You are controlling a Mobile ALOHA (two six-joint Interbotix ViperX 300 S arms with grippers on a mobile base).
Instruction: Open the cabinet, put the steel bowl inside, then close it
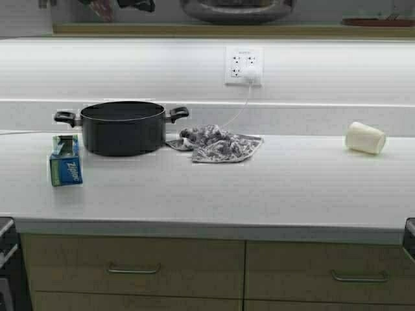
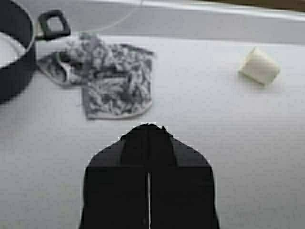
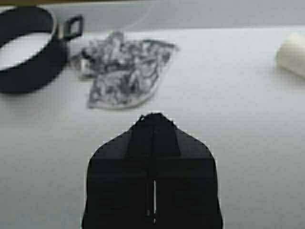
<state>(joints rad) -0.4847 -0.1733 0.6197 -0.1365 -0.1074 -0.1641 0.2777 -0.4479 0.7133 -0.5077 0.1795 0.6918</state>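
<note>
The steel bowl (image 1: 237,10) shows only as its shiny lower part at the top edge of the high view. It stands on a wooden board (image 1: 194,29), the bottom of the wall cabinet. Part of an open cabinet door shows at the top left edge; the handles are out of view. My left gripper (image 2: 148,126) is shut and empty above the white counter, short of the patterned cloth (image 2: 107,78). My right gripper (image 3: 153,115) is shut and empty too, over the counter near the same cloth (image 3: 126,69). Neither gripper's fingers show in the high view.
On the counter (image 1: 259,188) stand a black two-handled pot (image 1: 122,126), a blue Ziploc box (image 1: 65,162), the cloth (image 1: 217,144) and a tipped cream cup (image 1: 365,137). A wall socket (image 1: 244,65) holds a plug and cable. Base drawers (image 1: 133,267) lie below.
</note>
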